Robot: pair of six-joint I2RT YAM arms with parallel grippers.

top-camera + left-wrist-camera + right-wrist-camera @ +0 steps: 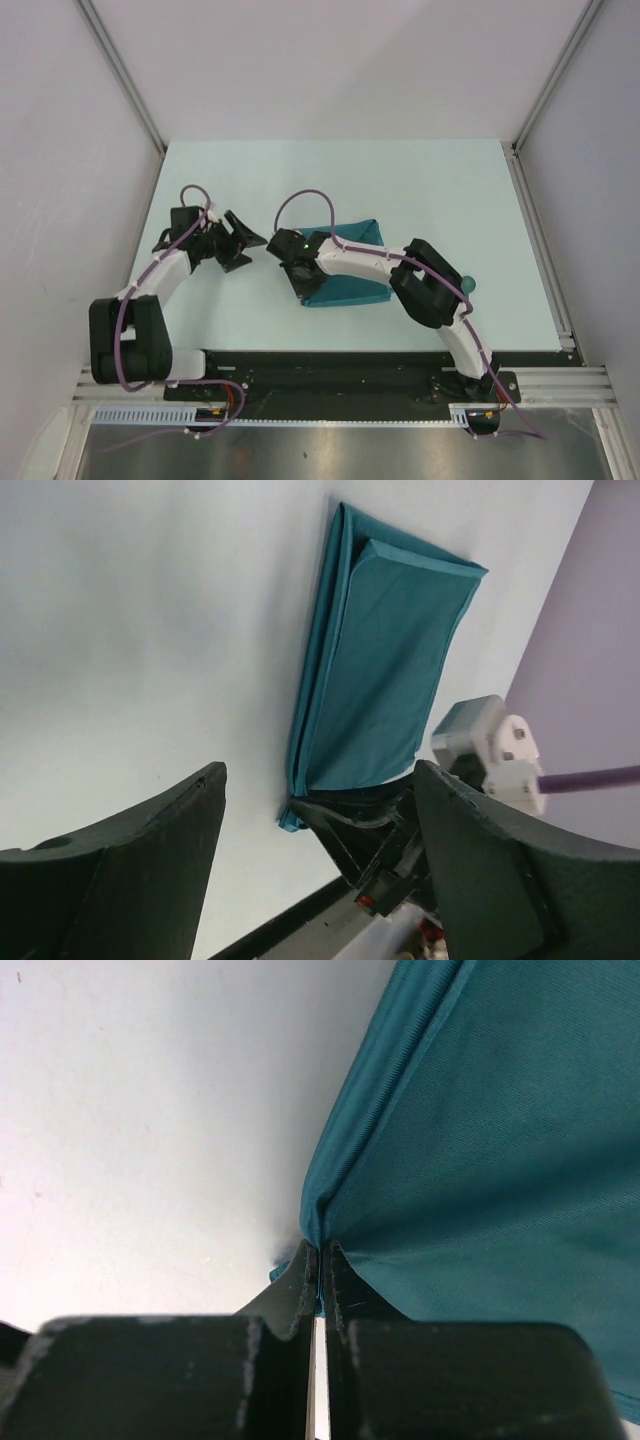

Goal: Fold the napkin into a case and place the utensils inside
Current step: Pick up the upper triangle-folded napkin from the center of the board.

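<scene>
- The left arm (125,335) and the right arm (440,300) rise from their bases at the near edge of the pale counter (420,185).
- The right arm reaches leftward and low across the counter, its forearm passing over the napkin (350,290).
- The right fingers (280,1360) are pressed together at the napkin's near-left corner. The wrist view shows a thin sliver of teal cloth caught between their tips, so they have that corner pinched.
- The napkin lies flat about the middle of the counter, folded into a layered, roughly rectangular shape. In the left wrist view a narrower top layer rests on a slightly wider layer beneath, with stacked edges showing along one long side.
- The left fingers (130,860) are spread wide with nothing between them. They sit just left of the napkin, apart from it, and point toward it and the right arm's wrist.
- Beyond the napkin, bare counter runs back to the pale walls (330,70) that enclose it.
</scene>
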